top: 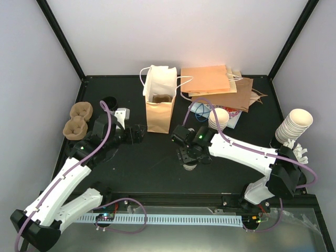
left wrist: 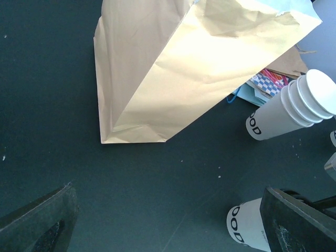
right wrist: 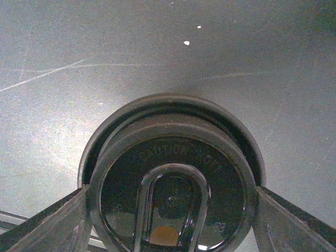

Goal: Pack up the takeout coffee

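A takeout coffee (right wrist: 173, 184), a white cup under a round black lid, stands on the black table in front of the standing bag. My right gripper (right wrist: 172, 226) comes down over it, with one finger against each side of the lid's rim. The top view shows this gripper (top: 190, 155) covering most of the cup (top: 189, 166). The left wrist view catches the cup's white printed wall (left wrist: 247, 228) at its lower right edge. My left gripper (left wrist: 168, 231) is open and empty, high over the table left of the open brown paper bag (top: 160, 113).
Two brown pulp carriers (top: 79, 118) lie at the far left, with a round black lid (top: 109, 101) behind them. Stacked lidless cups (top: 219, 119) lie right of the bag, and another stack (top: 294, 126) sits at the right edge. Flat brown bags (top: 218, 84) lie at the back.
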Available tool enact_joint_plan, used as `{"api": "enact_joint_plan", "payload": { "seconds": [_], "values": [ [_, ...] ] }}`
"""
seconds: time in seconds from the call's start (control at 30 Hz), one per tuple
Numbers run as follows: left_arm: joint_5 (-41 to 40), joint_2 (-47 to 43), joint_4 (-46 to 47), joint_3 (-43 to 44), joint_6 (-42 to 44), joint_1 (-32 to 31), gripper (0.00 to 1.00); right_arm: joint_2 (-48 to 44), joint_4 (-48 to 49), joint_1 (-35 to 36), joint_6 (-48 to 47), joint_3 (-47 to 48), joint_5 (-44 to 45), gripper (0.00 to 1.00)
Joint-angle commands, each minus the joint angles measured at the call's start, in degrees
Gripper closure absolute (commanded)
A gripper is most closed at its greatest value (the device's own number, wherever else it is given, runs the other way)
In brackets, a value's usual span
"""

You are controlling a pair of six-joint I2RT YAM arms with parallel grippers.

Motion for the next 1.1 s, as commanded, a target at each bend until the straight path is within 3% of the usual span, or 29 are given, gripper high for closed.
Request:
{"api": "enact_joint_plan", "payload": {
  "seconds": [0.0,0.3,0.57,0.83,1.07],
  "values": [
    [0.9,0.2,-0.7,2.1,1.1,0.9,0.03,1.0,-0.4,0.4,0.9,0.1,1.8,0.18],
    [1.6,1.9,-0.7,3.6,1.7,1.7,0.02,-0.6,-1.6,0.4,-0.2,1.5,3.5,0.19],
    [1.2,10.0,0.3,11.0,2.6,2.5,0.01,-5.0,-3.4,0.3,-1.8,4.6,5.5,0.19],
    [-5.6,24.7,-4.8,28.3,4.5,2.7,0.01,-8.7,-3.5,0.3,-4.1,5.3,5.7,0.19],
    [-13.4,42.0,-16.7,46.7,4.7,3.1,0.05,-12.2,-3.8,0.3,-6.4,5.8,6.7,0.19]
  ]
}}
